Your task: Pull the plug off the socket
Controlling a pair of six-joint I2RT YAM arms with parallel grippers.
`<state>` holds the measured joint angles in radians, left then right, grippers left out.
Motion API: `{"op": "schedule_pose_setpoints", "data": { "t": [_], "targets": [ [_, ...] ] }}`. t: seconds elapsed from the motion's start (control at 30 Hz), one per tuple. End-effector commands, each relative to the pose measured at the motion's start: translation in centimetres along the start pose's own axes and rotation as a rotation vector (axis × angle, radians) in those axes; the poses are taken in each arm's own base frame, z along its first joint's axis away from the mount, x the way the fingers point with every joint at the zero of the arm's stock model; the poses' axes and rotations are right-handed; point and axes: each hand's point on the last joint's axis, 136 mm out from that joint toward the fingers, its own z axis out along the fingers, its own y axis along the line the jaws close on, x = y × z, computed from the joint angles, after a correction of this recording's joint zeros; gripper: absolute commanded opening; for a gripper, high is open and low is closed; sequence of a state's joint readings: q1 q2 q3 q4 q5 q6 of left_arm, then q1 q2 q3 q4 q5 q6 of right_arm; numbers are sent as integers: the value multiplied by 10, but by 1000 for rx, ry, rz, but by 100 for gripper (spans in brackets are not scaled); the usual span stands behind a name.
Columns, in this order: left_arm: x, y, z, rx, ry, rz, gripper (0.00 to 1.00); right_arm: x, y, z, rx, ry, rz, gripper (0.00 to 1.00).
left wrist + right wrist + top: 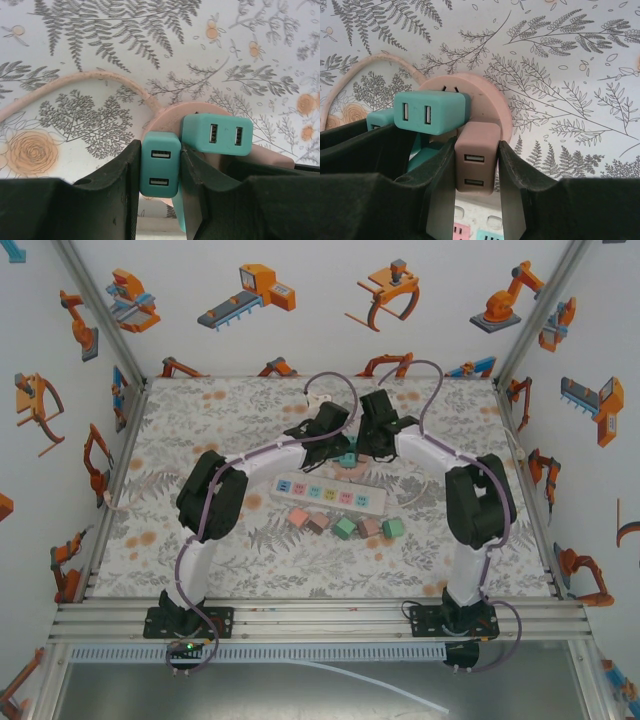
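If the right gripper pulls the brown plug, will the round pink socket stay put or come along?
Probably it comes along: the socket looks small, light and unfastened. Its thin cord curves slackly, so it likely anchors nothing. The left gripper, shut on a teal plug in it, may hold it down.

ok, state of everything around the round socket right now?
left pincer: shut on upright teal charger
right pincer: shut on mauve charger
sideways teal charger: plugged in, ungripped
round pink socket: four chargers on it
power strip: lying flat, unheld
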<state>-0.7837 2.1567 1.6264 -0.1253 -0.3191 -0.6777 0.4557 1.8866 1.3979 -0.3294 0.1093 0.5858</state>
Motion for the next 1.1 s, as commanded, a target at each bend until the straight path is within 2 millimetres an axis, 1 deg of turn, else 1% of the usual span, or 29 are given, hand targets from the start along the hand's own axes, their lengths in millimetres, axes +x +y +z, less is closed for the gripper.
{"op": "schedule_pose_setpoints", "data": {
  "t": [0.0, 0.07, 0.13, 0.2, 0.3, 0.4, 0.47, 0.5, 0.57, 0.67, 0.73, 0.8, 0.93, 1.0, 1.07],
  "targets": [
    [54, 43, 21, -42, 122, 102, 9, -49, 55, -63, -253, -169, 46, 0],
    [33, 24, 5, 63, 83, 90, 18, -36, 44, -43, -220, -134, 37, 0],
    [14, 12, -11, 144, 67, 62, 28, -27, 40, -31, -205, -107, 4, 0],
    [2, 12, -21, 183, 60, 3, 34, -20, 37, -21, -189, -84, -25, 0],
    [-13, 17, -33, 239, 59, -74, 38, -18, 38, -17, -190, -66, -68, 0],
    [-24, 13, -47, 314, 44, -103, 41, -17, 39, -14, -186, -49, -122, 0],
    [-28, 9, -53, 347, 34, -98, 43, -18, 44, -14, -205, -34, -149, 0],
    [-28, 10, -52, 340, 38, -89, 44, -18, 48, -15, -221, -26, -155, 0],
    [-22, 16, -46, 287, 63, -77, 44, -20, 57, -18, -259, -13, -154, 0],
    [-10, 25, -38, 192, 103, -16, 45, -21, 61, -17, -245, -14, -155, 0],
    [-2, 27, -34, 132, 127, 60, 44, -19, 58, -13, -217, -12, -163, 0],
    [7, 33, -29, 65, 160, 111, 42, -15, 55, -9, -186, -9, -172, 0],
    [18, 50, -19, -37, 202, 112, 23, -1, 48, 2, -82, -5, -210, 0],
    [22, 50, -17, -43, 217, 88, 14, 7, 46, 10, -38, -1, -231, 0],
    [24, 45, -16, -23, 235, 54, 9, 17, 46, 18, -6, 11, -270, 0]
  ]
}}
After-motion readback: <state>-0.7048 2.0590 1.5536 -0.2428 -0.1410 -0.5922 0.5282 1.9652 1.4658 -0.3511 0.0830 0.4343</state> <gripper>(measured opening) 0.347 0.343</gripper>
